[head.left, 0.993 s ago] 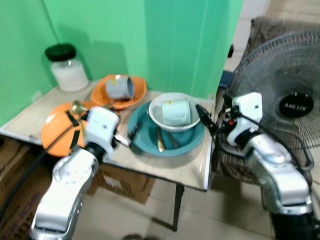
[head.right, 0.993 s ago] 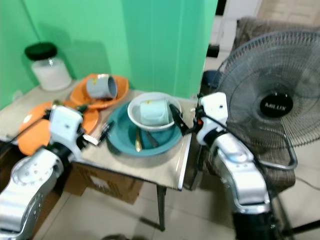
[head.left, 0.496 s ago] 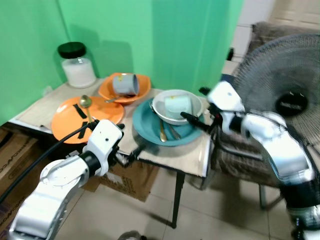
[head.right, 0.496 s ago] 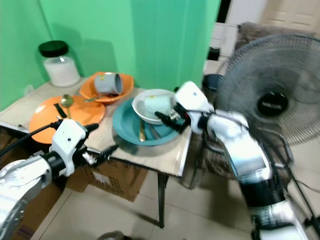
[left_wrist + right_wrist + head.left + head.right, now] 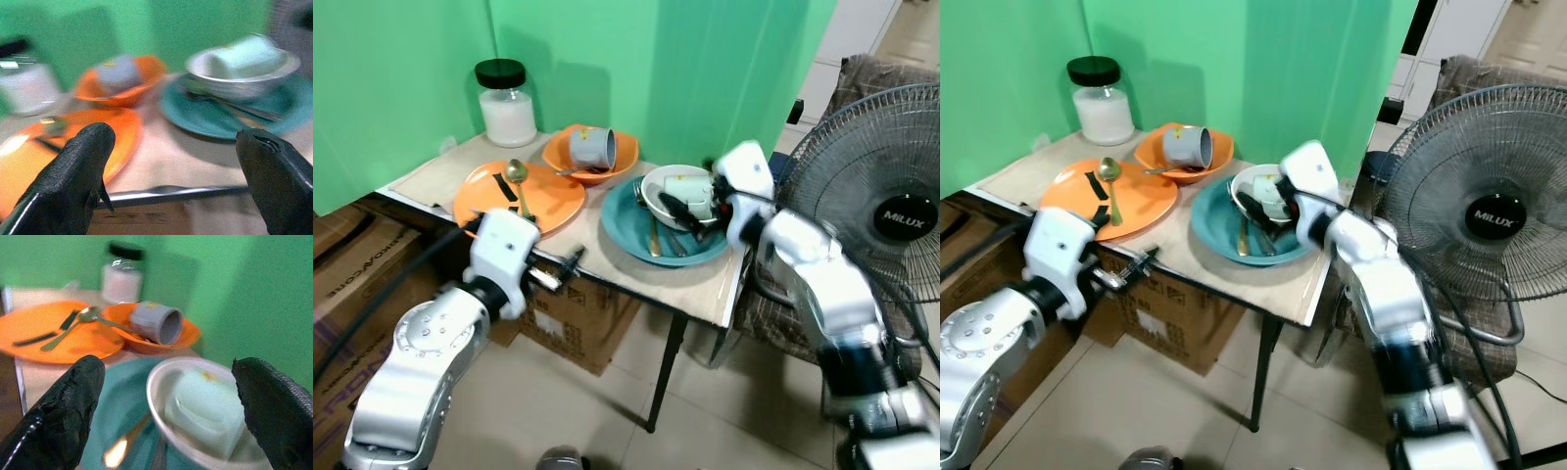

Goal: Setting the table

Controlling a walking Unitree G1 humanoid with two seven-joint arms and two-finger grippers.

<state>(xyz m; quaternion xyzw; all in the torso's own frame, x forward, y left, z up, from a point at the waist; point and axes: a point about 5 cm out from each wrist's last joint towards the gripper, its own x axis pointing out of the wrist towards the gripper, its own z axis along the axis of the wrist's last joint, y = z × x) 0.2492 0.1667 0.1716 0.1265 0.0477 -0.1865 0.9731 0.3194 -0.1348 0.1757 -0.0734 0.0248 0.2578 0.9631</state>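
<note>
Reaching farther in, right pincer (image 5: 677,211) spreads wide over the white bowl (image 5: 668,186); left pincer (image 5: 570,266) gapes wide off the table (image 5: 636,279) edge.

On the table (image 5: 636,279) before me I count two orange dishes: one flat orange plate (image 5: 548,201) and one orange bowl (image 5: 625,149). One teal plate (image 5: 625,223). One white bowl (image 5: 658,191). Two cups: one grey cup (image 5: 591,147), one pale green cup (image 5: 697,191). One jar (image 5: 506,104). One gold spoon (image 5: 517,176) on the flat plate; perhaps two more utensils on the teal one, though blur hides them. One fan (image 5: 891,211).
</note>
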